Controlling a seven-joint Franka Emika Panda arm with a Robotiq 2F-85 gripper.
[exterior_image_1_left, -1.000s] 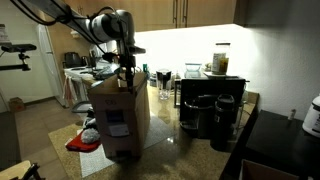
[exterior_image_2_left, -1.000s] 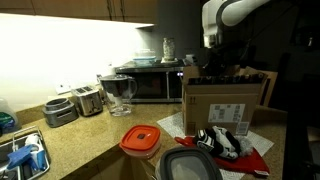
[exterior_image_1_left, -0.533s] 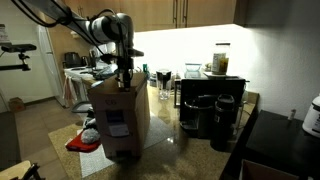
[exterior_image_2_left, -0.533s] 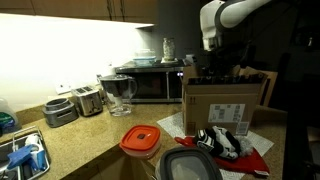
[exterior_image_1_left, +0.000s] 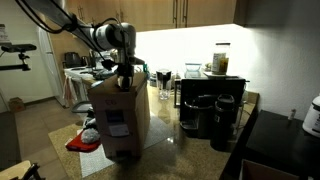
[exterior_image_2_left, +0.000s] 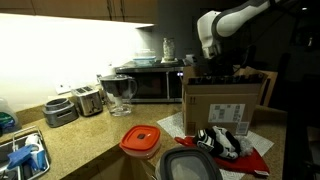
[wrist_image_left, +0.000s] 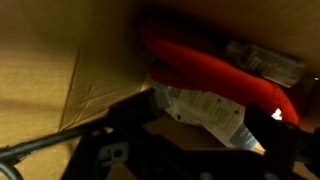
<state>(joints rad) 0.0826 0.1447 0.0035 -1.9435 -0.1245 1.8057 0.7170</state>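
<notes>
An open cardboard box (exterior_image_1_left: 120, 115) stands on the stone counter; it shows in both exterior views (exterior_image_2_left: 225, 105). My gripper (exterior_image_1_left: 126, 78) reaches down into the box's open top, seen from the other side as a dark gripper (exterior_image_2_left: 207, 58) under the white arm. In the wrist view my gripper (wrist_image_left: 195, 150) is open, its dark fingers wide apart, with nothing clamped. Below it inside the box lie a white printed packet (wrist_image_left: 205, 110), a long red item (wrist_image_left: 215, 70) and a small clear bottle. The cardboard wall (wrist_image_left: 60, 70) fills the left.
A black coffee maker (exterior_image_1_left: 210, 112) stands beside the box, with a jar (exterior_image_1_left: 220, 60) behind it. On the counter are a red cloth with small items (exterior_image_2_left: 225, 143), a red-lidded container (exterior_image_2_left: 141, 140), a dark bowl (exterior_image_2_left: 192, 168), a pitcher (exterior_image_2_left: 120, 92), a toaster (exterior_image_2_left: 88, 100) and a microwave (exterior_image_2_left: 150, 82).
The arm's wrist has sunk a little lower over the box, bringing the gripper deeper into its open top. The box and counter items have not moved.
</notes>
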